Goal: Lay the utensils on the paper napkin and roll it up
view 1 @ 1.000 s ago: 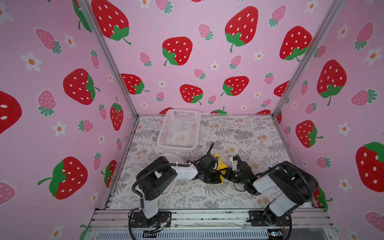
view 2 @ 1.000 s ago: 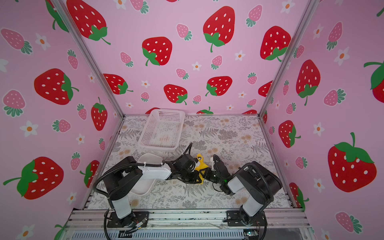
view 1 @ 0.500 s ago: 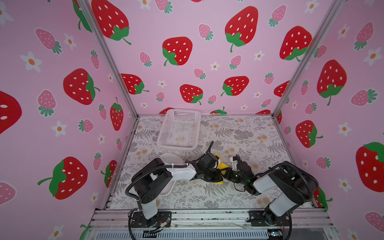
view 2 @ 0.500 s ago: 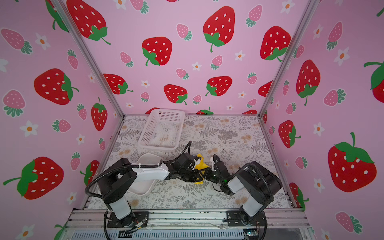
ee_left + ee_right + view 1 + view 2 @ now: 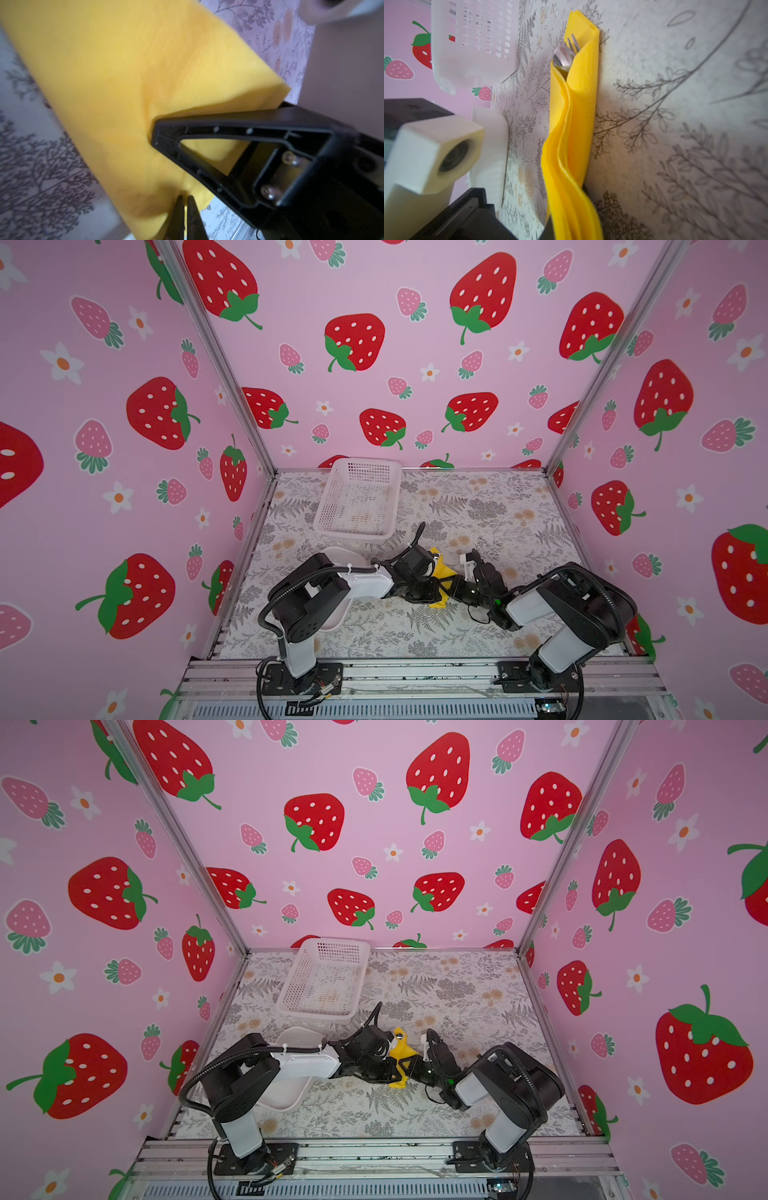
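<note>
The paper napkin [image 5: 581, 93] is a narrow yellow fold lying on the floral table near the front middle [image 5: 439, 569] [image 5: 401, 1052]. The utensils [image 5: 564, 55] are tucked inside it; only a spoon bowl and fork tines poke out of its far end. My left gripper [image 5: 184, 198] is shut, its thin fingertips pinching the napkin's [image 5: 124, 83] edge. From the opposite side my right gripper [image 5: 562, 232] is shut on the napkin's near end. In both top views the left gripper [image 5: 432, 587] [image 5: 388, 1069] and right gripper [image 5: 455, 589] [image 5: 411, 1071] meet at the napkin.
A white perforated basket [image 5: 328, 499] [image 5: 297, 977] [image 5: 471, 41] stands at the back left of the table. A smooth white tray [image 5: 347, 558] [image 5: 297, 1036] [image 5: 490, 145] lies under my left arm. Pink strawberry walls close in three sides.
The left arm's elbow has shifted slightly. Both grippers stay shut on the napkin, which lies in the same place.
</note>
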Controlling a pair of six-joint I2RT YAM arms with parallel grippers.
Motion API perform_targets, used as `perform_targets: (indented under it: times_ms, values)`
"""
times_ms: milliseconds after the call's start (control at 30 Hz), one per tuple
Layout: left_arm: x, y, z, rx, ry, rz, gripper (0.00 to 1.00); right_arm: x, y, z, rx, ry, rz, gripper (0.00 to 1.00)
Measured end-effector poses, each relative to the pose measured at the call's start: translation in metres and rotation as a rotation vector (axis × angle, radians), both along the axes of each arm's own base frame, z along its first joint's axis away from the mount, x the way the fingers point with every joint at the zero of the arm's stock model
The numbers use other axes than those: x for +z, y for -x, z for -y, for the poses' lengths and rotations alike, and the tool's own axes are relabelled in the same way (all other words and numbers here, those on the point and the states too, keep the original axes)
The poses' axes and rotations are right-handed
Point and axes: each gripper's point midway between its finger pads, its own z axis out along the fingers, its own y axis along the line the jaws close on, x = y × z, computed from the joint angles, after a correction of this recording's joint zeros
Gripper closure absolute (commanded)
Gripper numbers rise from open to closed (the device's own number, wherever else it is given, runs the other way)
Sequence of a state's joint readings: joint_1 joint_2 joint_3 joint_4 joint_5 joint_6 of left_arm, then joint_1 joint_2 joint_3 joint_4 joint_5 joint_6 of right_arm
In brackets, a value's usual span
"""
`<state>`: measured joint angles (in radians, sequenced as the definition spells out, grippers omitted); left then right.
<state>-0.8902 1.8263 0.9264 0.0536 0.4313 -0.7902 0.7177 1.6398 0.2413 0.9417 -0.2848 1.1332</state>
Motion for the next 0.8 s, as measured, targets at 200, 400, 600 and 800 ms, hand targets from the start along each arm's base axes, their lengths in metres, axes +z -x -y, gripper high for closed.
perform_targets:
  times_ms: [200,400,600,800]
  values:
    - [-0.0016,0.0000,0.0013,-0.004,0.001,-0.008,0.93,0.0001,-0.0001,0.0000,0.000,-0.001,0.000,0.86]
    - [-0.0015,0.0007,0.0025,-0.010,0.009,-0.015,0.93,0.0004,0.0002,-0.0005,0.003,-0.003,-0.001,0.83]
    - [-0.0015,0.0004,0.0029,-0.010,0.011,-0.014,0.93,0.0029,0.0000,-0.0028,0.012,-0.012,0.003,0.76]
    - [-0.0017,0.0003,0.0030,-0.010,0.012,-0.014,0.93,0.0053,-0.0004,-0.0050,0.021,-0.019,0.010,0.70]
